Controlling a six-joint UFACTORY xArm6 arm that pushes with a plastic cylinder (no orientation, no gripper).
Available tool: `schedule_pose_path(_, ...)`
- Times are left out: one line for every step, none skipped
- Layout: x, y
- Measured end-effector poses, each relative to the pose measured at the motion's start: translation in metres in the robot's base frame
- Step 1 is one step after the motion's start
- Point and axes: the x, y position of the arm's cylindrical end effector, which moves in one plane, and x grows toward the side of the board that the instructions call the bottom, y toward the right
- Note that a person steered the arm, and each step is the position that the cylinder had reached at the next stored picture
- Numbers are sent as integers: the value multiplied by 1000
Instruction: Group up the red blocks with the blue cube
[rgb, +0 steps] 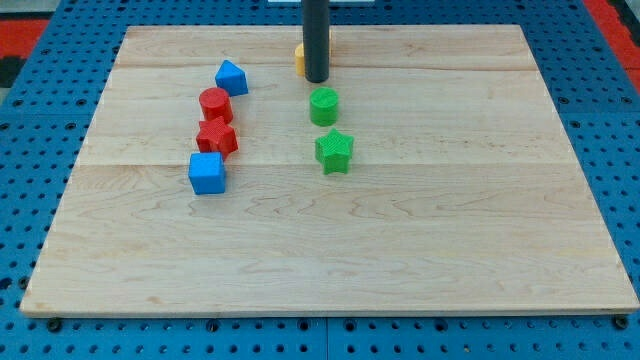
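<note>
You work on a wooden board (400, 250) resting on a blue perforated table (20, 200), and the blocks all lie in the board's upper half. The rod (316, 35) comes straight down from the view's top; my tip (316, 79) rests on the board near the top edge, touching or almost touching a yellow block (299, 58) that the rod mostly hides, so its shape cannot be told. There are no fingers here — the rod is bare, holds nothing, and can only push.

Your task's things sit well to the view's left of the tip. The blue cube (207, 172) is lowest; the red star-like block (217, 137) lies just above it, touching or nearly so, and the red cylinder (215, 104) sits right against that one. By my judgement the group is already close to done, so any remaining push should be small: a light nudge on the red cylinder from the view's top downward would tighten the column.

Mind the other blue block (231, 77), a wedge-like shape just above the cylinder — it stands in the way of that approach, so come in from its left or right rather than driving it into the group. Between the tip and the reds the board looks open; the green cylinder (324, 105) and green star (334, 151) lie below the tip, so travel left before you descend.
</note>
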Motion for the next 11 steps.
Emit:
schedule_pose_path(70, 3)
schedule_pose_path(90, 7)
schedule_pose_path(81, 10)
schedule_pose_path(34, -53)
schedule_pose_path(22, -87)
schedule_pose_path(10, -87)
schedule_pose_path(11, -87)
schedule_pose_path(11, -87)
schedule_pose_path(12, -89)
schedule_pose_path(13, -92)
schedule_pose_path(13, -92)
